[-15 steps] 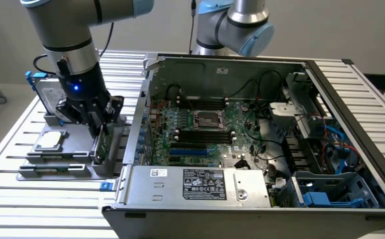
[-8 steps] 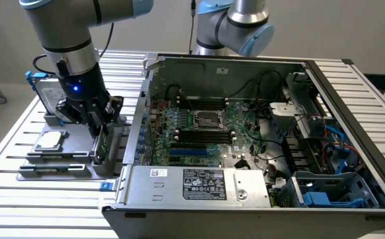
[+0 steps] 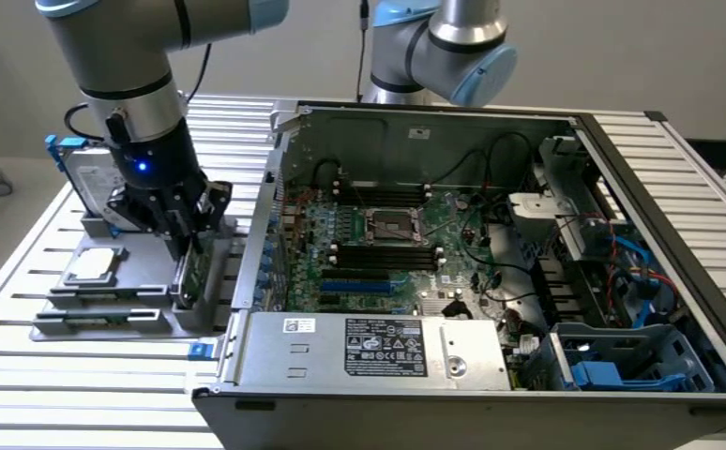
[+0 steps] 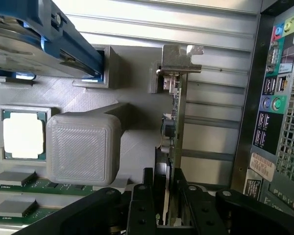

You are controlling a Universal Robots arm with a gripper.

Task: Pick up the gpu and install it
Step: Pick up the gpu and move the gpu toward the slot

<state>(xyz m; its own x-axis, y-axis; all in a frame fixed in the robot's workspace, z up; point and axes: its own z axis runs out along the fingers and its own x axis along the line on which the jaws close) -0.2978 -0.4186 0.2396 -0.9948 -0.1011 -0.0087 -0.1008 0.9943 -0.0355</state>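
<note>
The gpu (image 3: 191, 274) stands on edge in a slot of the grey holder (image 3: 131, 281) on the exterior view's left, beside the open computer case (image 3: 663, 234). In the wrist view the gpu (image 4: 173, 115) runs as a thin green board with a metal bracket at its far end. My gripper (image 3: 178, 246) has come down over the card's upper edge. Its black fingers (image 4: 146, 196) stand close on either side of the card, and the gripper (image 4: 162, 191) has just closed on it.
The holder (image 4: 137, 139) also carries a square silver chip (image 4: 23, 135), memory sticks (image 4: 19, 182) and a hard drive with blue rails (image 4: 39, 39). The case's rear port panel (image 4: 274, 98) is right beside the card. A second arm (image 3: 445, 47) stands behind the case.
</note>
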